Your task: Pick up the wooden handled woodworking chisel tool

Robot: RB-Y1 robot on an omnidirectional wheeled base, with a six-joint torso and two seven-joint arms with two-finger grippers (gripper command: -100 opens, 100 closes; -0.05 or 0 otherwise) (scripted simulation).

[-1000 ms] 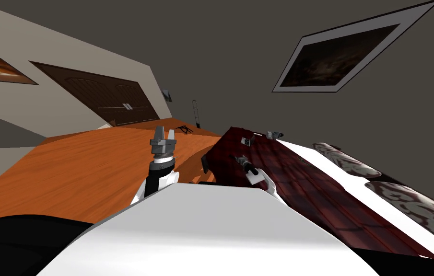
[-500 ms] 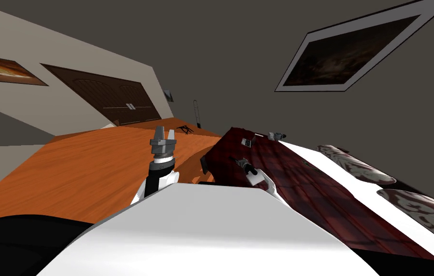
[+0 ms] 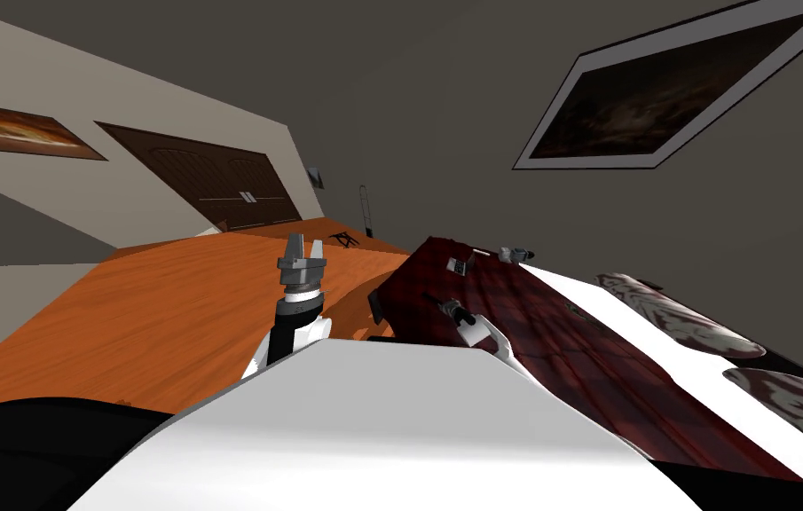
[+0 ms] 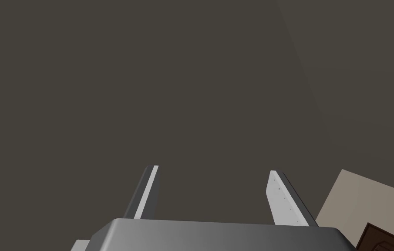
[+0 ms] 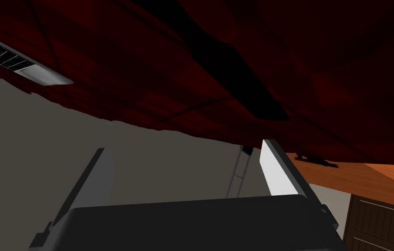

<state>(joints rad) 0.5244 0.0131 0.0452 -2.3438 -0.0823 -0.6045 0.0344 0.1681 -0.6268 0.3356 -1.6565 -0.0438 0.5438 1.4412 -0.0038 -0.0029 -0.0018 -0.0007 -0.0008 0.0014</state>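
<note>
Standing by a wide orange wood floor (image 3: 151,310) that takes the left side. A bed (image 3: 657,355) is on the right, with a dark red blanket (image 3: 550,346) spread over its left part and two patterned pillows (image 3: 683,310) further right. A dark brown double door (image 3: 213,182) is in the far left wall, and a framed dark picture (image 3: 665,89) hangs on the grey wall above the bed.

Left gripper (image 3: 305,244) is raised over the floor, jaws apart, nothing between them. Right gripper (image 3: 436,300) is near the blanket's left edge, jaws wide, empty. A grey slatted block (image 5: 17,61) lies on the blanket beyond it.

Small grey things (image 3: 513,254) sit at the blanket's far end, well apart from both grippers. They are too small to tell which is the chisel.
</note>
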